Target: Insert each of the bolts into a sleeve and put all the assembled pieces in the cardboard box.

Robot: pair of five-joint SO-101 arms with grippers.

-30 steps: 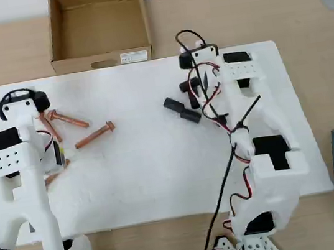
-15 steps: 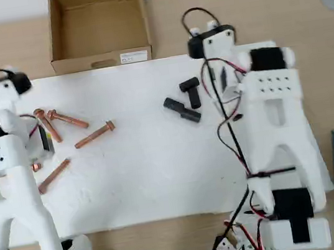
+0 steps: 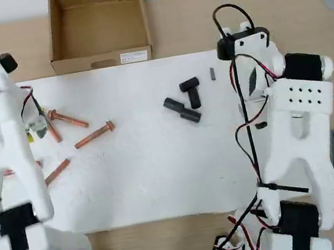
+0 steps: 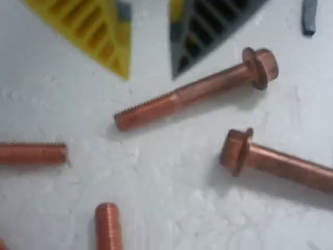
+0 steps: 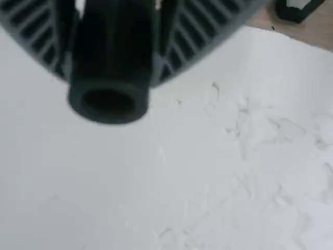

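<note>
Seen from its wrist, the right gripper (image 5: 112, 49) pinches a black sleeve (image 5: 109, 101). The left gripper (image 4: 150, 47) hangs over the bolts (image 4: 197, 89) at left, jaws apart and empty. From above, the box (image 3: 82, 63) sits far back.

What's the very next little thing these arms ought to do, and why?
Probably the left gripper should lower and close on the bolt lying just beyond its open fingertips. The right gripper holds a black sleeve above the white mat, while the left one holds nothing, so a bolt seems to be the missing half.
</note>
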